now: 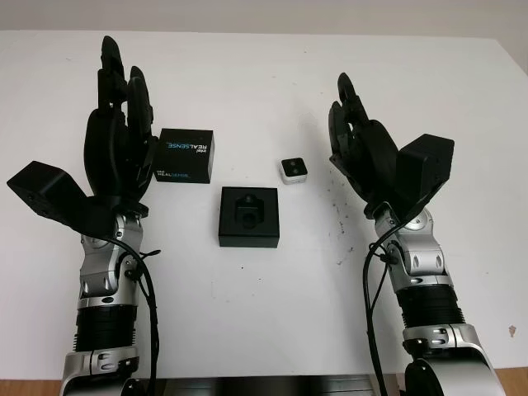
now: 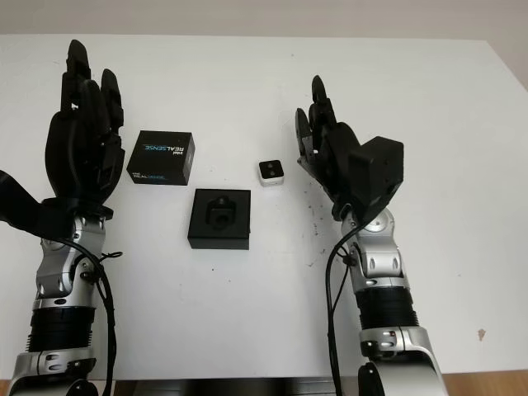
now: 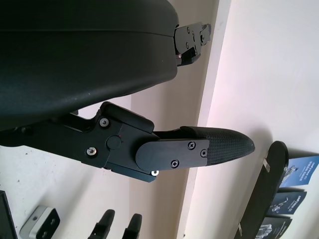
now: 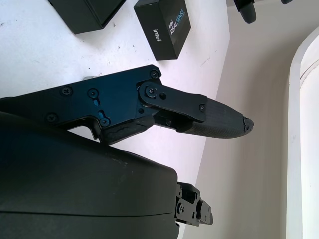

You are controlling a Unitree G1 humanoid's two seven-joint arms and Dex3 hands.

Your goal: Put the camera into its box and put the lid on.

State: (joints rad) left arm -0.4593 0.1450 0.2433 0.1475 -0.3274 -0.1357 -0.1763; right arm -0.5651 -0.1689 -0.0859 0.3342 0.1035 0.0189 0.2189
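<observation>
A big white table [image 1: 264, 74] fills most of the room seen from above. Its top is smooth and bright, with a few tiny dark specks [image 1: 337, 206] near the middle. Behind the far edge of the table stands a plain cream wall [image 1: 264, 15]. At the near edge, a thin strip of brown floor [image 1: 33, 388] peeks out. Soft, even light falls on everything.

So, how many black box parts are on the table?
2. The lid, printed REALSENSE, lies beside the left hand. The open box base lies at the centre, nearer the robot. The right hand is open too.
</observation>
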